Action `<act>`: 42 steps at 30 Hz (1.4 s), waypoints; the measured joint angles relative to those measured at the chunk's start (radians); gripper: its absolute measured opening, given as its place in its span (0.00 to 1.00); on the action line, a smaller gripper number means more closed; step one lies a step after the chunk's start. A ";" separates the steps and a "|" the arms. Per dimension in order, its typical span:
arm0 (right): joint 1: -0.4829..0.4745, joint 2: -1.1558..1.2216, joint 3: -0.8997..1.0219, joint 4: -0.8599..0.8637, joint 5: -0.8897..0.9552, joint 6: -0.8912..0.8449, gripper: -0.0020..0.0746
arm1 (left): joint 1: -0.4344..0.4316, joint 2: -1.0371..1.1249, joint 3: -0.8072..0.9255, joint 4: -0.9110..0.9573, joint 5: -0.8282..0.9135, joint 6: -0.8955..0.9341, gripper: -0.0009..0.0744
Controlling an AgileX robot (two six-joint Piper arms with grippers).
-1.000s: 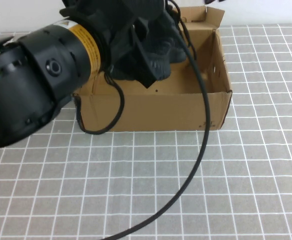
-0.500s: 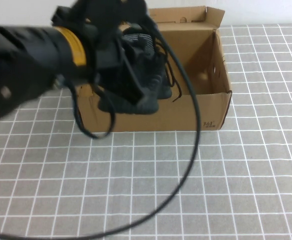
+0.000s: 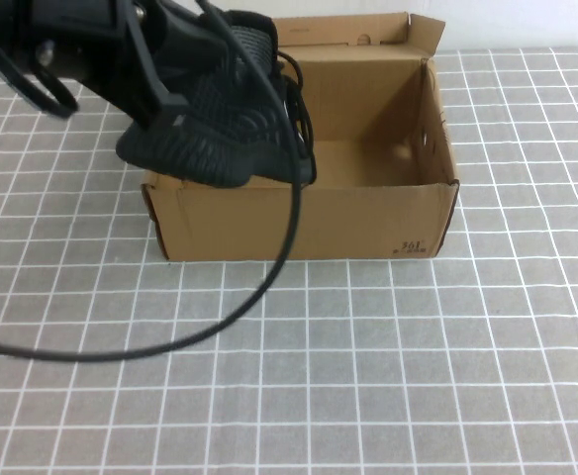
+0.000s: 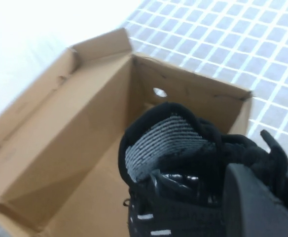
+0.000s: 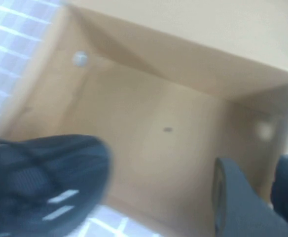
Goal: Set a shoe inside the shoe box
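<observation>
The left gripper (image 4: 247,197) has its fingers closed on the shoe (image 3: 220,124) over the shoe box's (image 3: 368,223) left end; the right gripper (image 5: 252,197) hangs above the box. I cannot tell whether its fingers are open.

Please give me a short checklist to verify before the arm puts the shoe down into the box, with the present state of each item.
1. Box open, lid flap back: ok.
2. Box floor bare where it shows: ok.
3. Left gripper shut on the shoe: ok.
4. Shoe fully over the opening: not ok; its toe overhangs the box's left front corner.
5. Shoe level: not ok; it hangs tilted.
6. Right gripper above the box interior, holding nothing; out of the shoe's path: cannot tell.
</observation>
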 joint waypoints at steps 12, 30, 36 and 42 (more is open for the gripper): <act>0.000 0.000 0.000 0.097 0.001 -0.077 0.03 | 0.074 0.063 -0.025 -0.157 0.120 0.180 0.06; 0.000 -0.164 0.267 0.322 0.000 -0.398 0.29 | 0.076 0.073 -0.025 -0.198 0.160 0.261 0.06; 0.000 -0.135 0.275 0.349 -0.002 -0.515 0.50 | 0.076 0.073 -0.025 -0.200 0.226 0.276 0.06; 0.003 -0.126 0.277 0.387 -0.006 -0.487 0.65 | 0.076 0.073 -0.025 -0.204 0.265 0.295 0.06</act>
